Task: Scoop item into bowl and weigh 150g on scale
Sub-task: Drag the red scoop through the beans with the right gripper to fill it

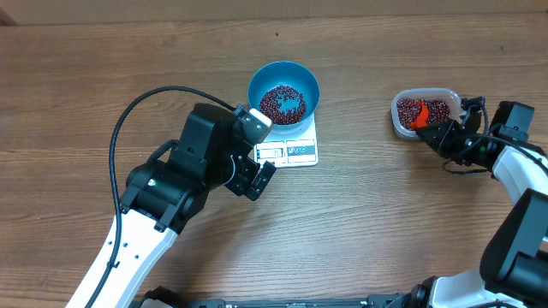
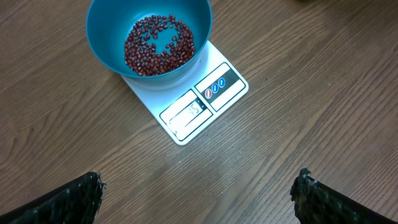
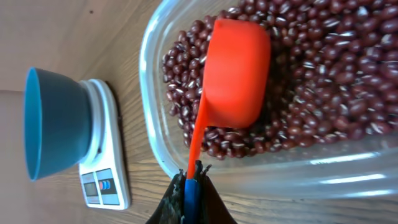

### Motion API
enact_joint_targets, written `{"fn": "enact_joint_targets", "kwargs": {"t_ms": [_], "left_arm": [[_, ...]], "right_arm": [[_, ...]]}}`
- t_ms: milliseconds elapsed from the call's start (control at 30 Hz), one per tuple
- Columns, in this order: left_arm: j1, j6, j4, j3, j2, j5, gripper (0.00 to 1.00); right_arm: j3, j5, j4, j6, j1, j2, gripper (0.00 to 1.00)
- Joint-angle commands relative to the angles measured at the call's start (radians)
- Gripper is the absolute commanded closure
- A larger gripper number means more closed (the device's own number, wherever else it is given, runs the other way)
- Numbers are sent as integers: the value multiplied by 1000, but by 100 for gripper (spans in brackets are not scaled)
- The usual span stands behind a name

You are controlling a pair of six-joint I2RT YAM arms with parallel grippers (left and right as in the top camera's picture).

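Observation:
The blue bowl (image 1: 307,82) stands on the white scale (image 1: 301,154) and holds a thin layer of dark red beans (image 1: 282,103). My left gripper (image 1: 255,179) hovers open just in front of the scale with nothing between its fingers. In the left wrist view the bowl (image 2: 106,31), its beans (image 2: 158,46) and the scale (image 2: 155,99) lie ahead of the wide-apart left gripper (image 2: 199,183). At the right, my right gripper (image 3: 193,177) is shut on the handle of an orange scoop (image 3: 236,68). The scoop's cup is tipped into the bean heap (image 3: 323,81).
The beans fill a clear plastic tub (image 1: 396,118) near the table's right side, its near wall (image 3: 323,165) just ahead of the right gripper. The bowl (image 3: 53,121) and scale (image 3: 106,168) show to the tub's left. A black cable (image 1: 128,111) loops over the left arm.

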Motion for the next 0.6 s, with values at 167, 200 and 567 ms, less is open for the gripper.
{"fn": "enact_joint_targets", "kwargs": {"t_ms": [167,200,567], "left_arm": [[3,19,1,-1,0,0,0],[3,19,1,-1,0,0,0],[3,19,1,-1,0,0,0]], "right_arm": [[-6,-140,29,40,-21,25,96],[-6,-153,30,40,-30,25,96],[-6,-241,27,39,-120,28,96]]}}
